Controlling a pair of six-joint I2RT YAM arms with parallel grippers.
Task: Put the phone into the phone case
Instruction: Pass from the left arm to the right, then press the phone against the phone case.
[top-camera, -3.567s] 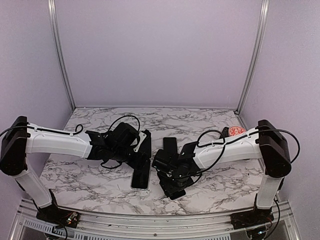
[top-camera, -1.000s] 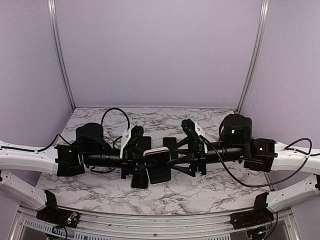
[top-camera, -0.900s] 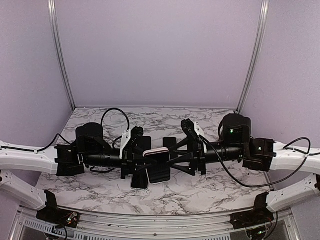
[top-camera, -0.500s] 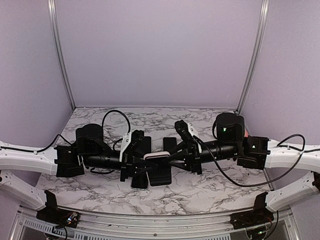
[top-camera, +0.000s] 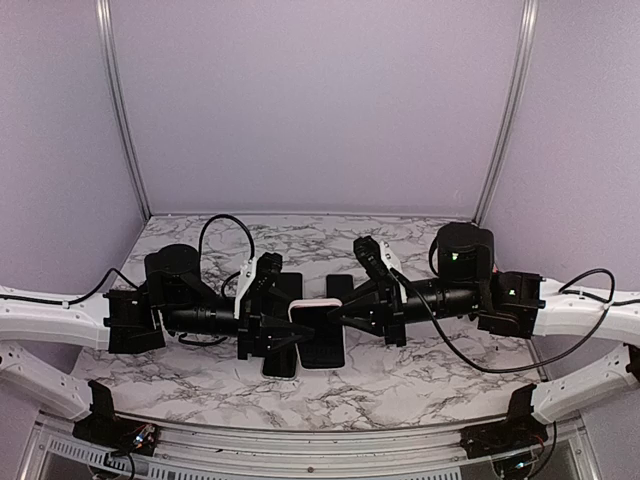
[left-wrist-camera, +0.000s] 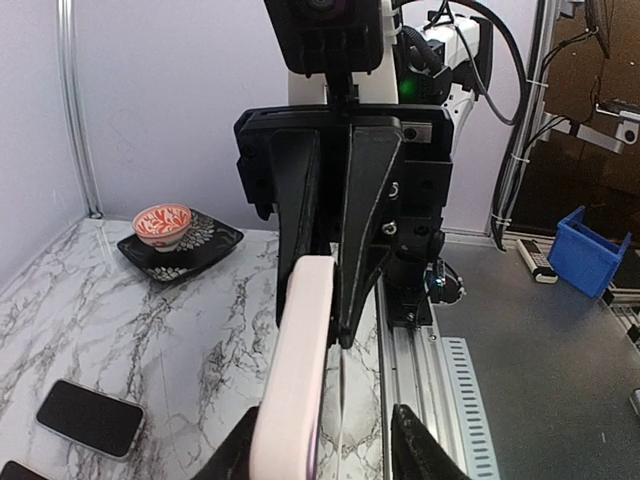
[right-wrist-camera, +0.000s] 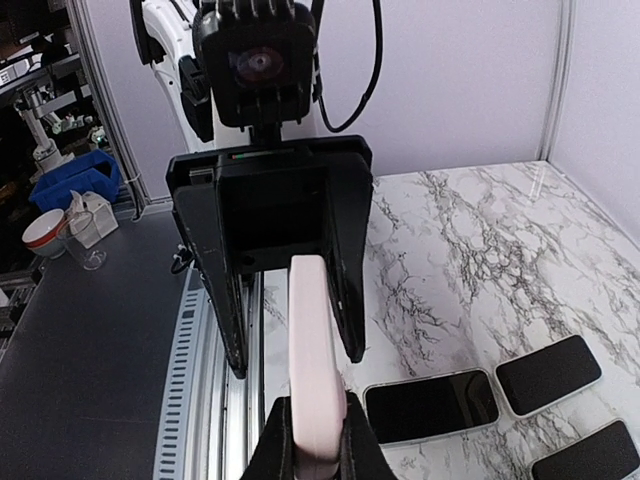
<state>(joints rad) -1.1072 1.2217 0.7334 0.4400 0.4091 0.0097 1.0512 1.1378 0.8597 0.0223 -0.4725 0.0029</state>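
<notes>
Both arms reach in level from the sides and meet over the middle of the marble worktop (top-camera: 180, 375). The pink phone case (top-camera: 314, 306) is held clear of the surface there, standing on end with one short edge up. The right gripper (top-camera: 342, 310) has its jaws pressed together on the case's right side; in the right wrist view the two fingers (right-wrist-camera: 278, 445) clamp the pink rim from both sides. The left gripper (top-camera: 290, 318) faces it with jaws spread. Its fingers (right-wrist-camera: 215, 290) straddle the case's left side, and a gap shows between the case and at least one finger. The overhead view shows a dark face below the pink edge; whether that is a phone seated in the case or the case's own inside cannot be told. A glossy black phone (right-wrist-camera: 430, 405) lies flat on the worktop below the held case, towards the near edge. Two matte black slabs (right-wrist-camera: 550, 375) lie flat just beside it; whether they are phones or cases cannot be told. A red patterned bowl (left-wrist-camera: 163, 224) sits on a black dish (left-wrist-camera: 205, 245) in the far right corner of the worktop, well apart from both grippers.
</notes>
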